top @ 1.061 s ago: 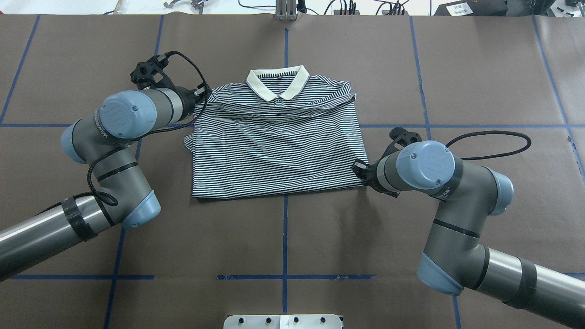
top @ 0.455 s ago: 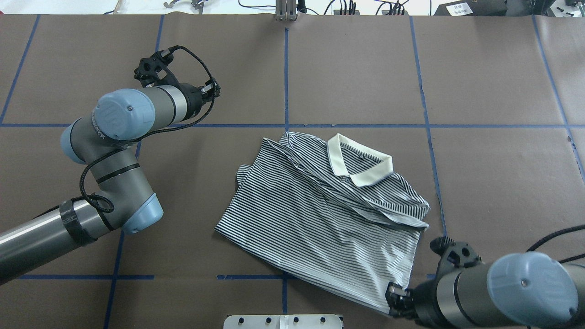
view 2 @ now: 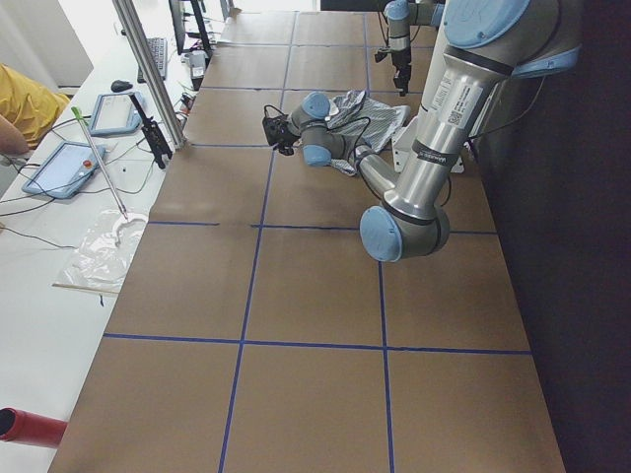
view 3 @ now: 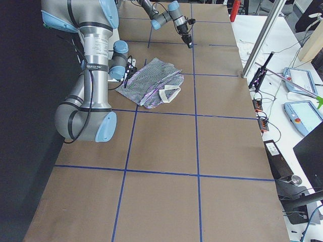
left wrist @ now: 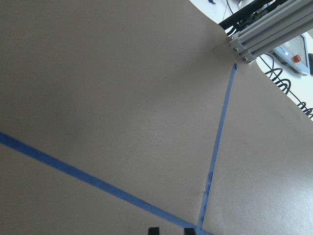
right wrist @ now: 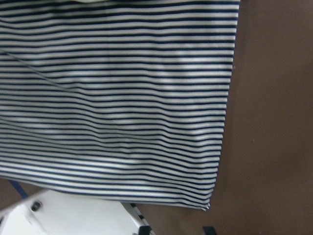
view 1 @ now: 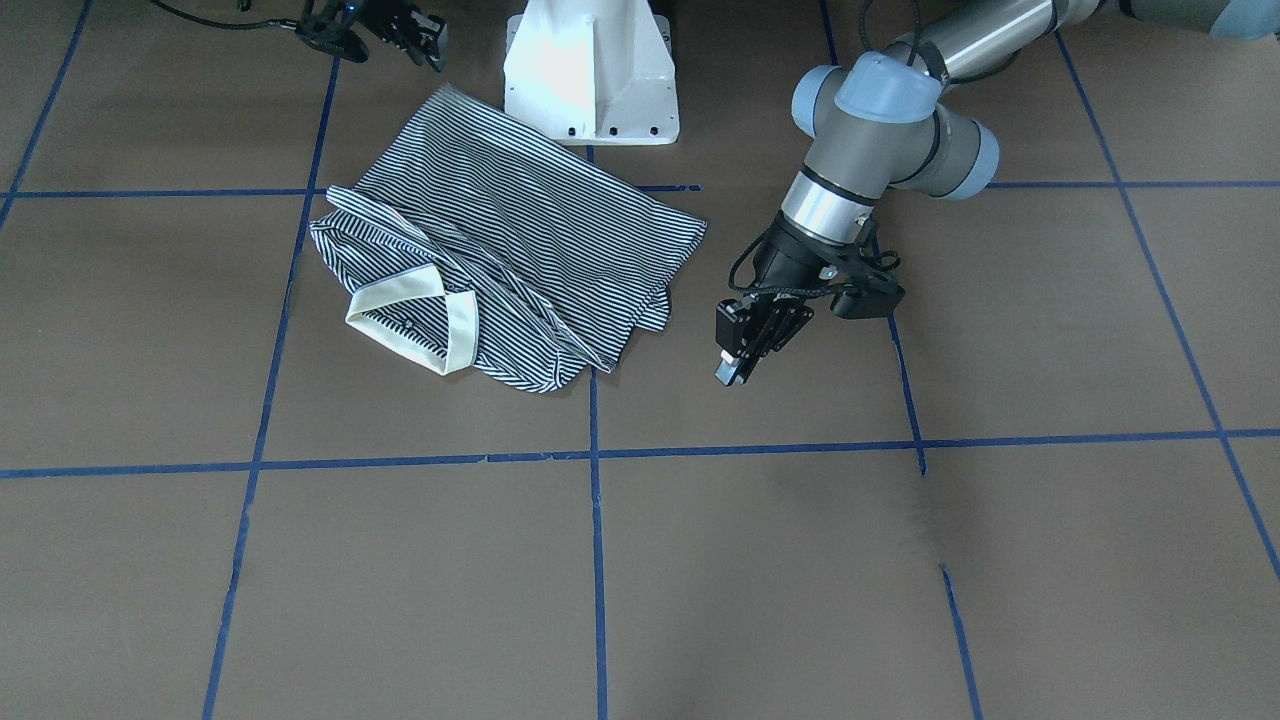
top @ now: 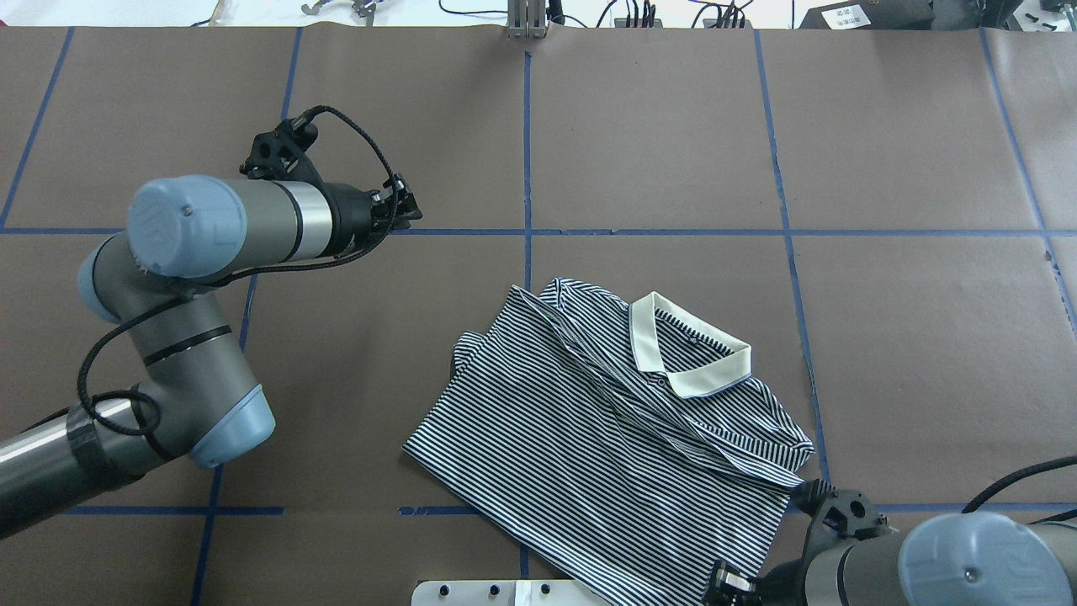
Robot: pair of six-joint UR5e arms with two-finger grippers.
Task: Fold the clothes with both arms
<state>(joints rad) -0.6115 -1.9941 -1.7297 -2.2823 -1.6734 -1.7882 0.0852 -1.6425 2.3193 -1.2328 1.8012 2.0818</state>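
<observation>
Striped polo (top: 589, 429) is lying rumpled and skewed on matte brown paper (top: 925, 337); left gripper (view 1: 735, 370) is hanging slightly parted, right gripper (view 1: 425, 45) spread.

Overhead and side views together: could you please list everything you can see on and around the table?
polo shirt: one, navy-and-white stripes with a cream collar, lying skewed on the table towards the robot's right.
table cover: one, brown with a blue tape grid, over the whole tabletop.
pedestal base: one, white, at the robot's edge of the table.
tablets: two, light blue, on the white bench on the operators' side.
cylinder: one, red, same bench.
person's sleeve: one, yellow, beside the bench.
left arm, right arm: two, grey with light-blue caps.
left gripper: black, over bare table.
right gripper: black, by the shirt's hem corner.
</observation>
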